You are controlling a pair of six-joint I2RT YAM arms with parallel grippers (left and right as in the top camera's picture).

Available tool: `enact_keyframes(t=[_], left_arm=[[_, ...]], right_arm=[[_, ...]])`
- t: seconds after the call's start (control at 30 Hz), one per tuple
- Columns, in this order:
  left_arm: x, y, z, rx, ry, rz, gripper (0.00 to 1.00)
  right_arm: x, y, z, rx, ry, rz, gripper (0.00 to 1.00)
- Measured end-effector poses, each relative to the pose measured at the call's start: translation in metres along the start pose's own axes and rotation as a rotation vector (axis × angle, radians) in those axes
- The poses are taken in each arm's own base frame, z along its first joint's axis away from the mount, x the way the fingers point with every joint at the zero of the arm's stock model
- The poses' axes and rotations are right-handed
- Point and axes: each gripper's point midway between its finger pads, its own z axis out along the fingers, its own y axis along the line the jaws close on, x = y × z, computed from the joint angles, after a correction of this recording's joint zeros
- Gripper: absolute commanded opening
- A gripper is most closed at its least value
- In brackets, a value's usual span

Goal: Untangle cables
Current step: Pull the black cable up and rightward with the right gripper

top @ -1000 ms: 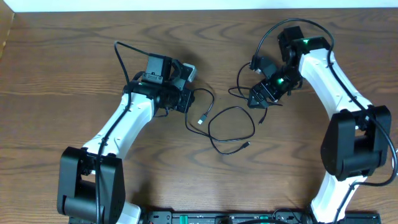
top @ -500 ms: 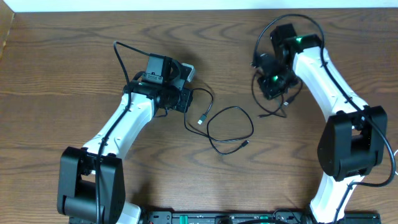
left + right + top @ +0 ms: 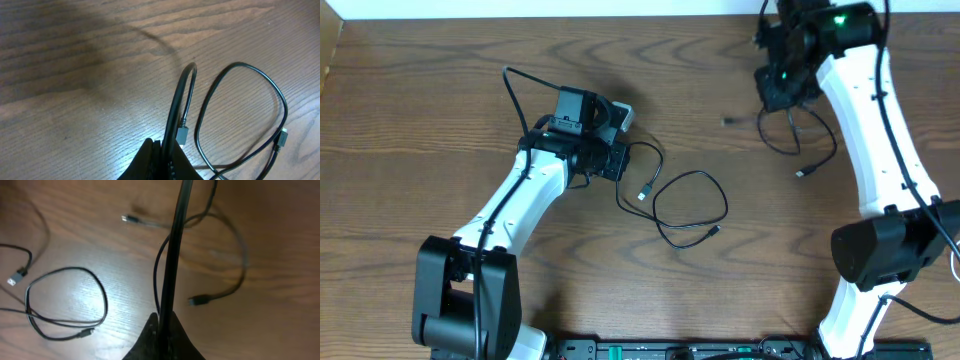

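Right gripper (image 3: 162, 322) is clamped hard on a black cable (image 3: 175, 245), up over the back right part of the wooden table (image 3: 440, 80), with a green light (image 3: 837, 18) glowing on that arm. The cord trails off the fingers in a slack loop, with one plug (image 3: 200, 300) low and the other end (image 3: 131, 218) off to the side. I cannot tell whether either touches the wood. Over to the left gripper (image 3: 161, 152), pinched tight on a second cable (image 3: 186, 85). That one arches up from the fingertips and curves back down to a silver plug (image 3: 181, 134) just beside them. Next to it a looped cord (image 3: 240, 65) lies flat on the wood, its small plug (image 3: 282, 137) at the loop's edge. From overhead that loop sits between the arms, nearer the left one and well apart from the right arm's cable. The plugs are too small to read any marking.
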Motion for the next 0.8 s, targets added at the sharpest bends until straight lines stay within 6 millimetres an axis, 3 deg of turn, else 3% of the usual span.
enact_keyframes(t=[0.2,0.47,0.63,0.8], left_arm=[[0.000,0.000,0.000,0.000,0.000,-0.001,0.08],[-0.004,-0.011,0.003,0.013,-0.013,0.034,0.08],[-0.007,-0.024,0.007,0.029,-0.020,0.067,0.08],[-0.007,-0.036,0.011,0.044,-0.019,0.095,0.08]], right_arm=[[-0.008,-0.030,-0.035,0.070,-0.069,0.091,0.01],[-0.012,-0.110,-0.087,0.165,-0.212,0.277,0.01],[0.006,-0.165,-0.110,0.226,-0.251,0.409,0.01],[0.037,-0.221,-0.116,0.286,-0.239,0.560,0.01]])
